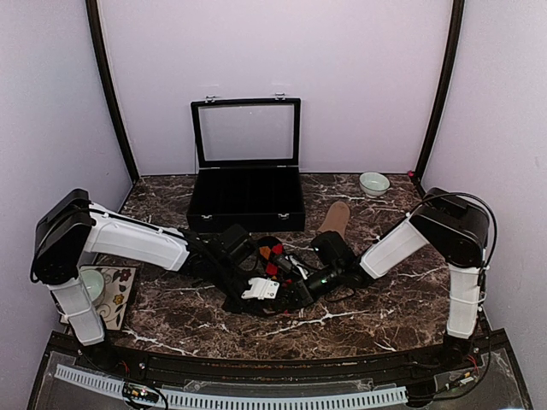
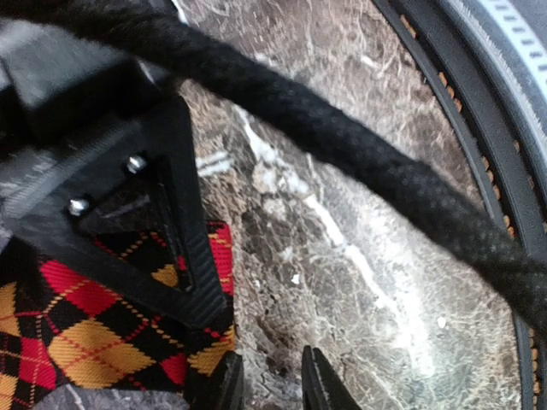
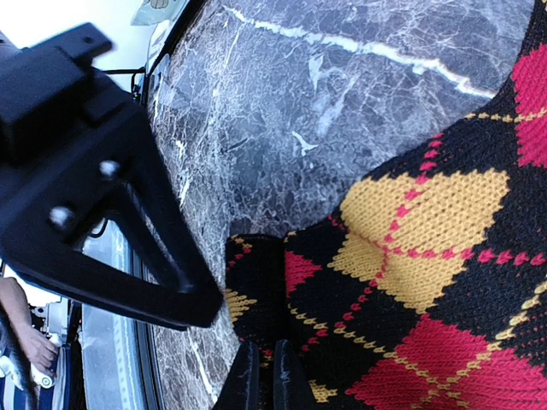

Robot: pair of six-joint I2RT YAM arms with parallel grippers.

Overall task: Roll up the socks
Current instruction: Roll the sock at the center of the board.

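Note:
The black argyle sock [image 1: 273, 255] with red, orange and yellow diamonds lies mid-table between both arms. The plain tan sock [image 1: 336, 217] lies just behind it to the right, untouched. In the left wrist view the argyle sock [image 2: 85, 333] fills the lower left. My left gripper [image 2: 272, 381] hangs at the sock's right edge, its jaws a little apart over bare marble with nothing between them. In the right wrist view the argyle sock [image 3: 427, 282] fills the right side, and my right gripper [image 3: 261, 376] is shut on a folded edge of it.
A black case [image 1: 246, 198] with its glass lid raised stands at the back centre. A small white bowl [image 1: 373, 183] sits at the back right, and a cup on a patterned mat [image 1: 94, 286] at the left edge. A black braided cable [image 2: 385, 175] crosses the left wrist view.

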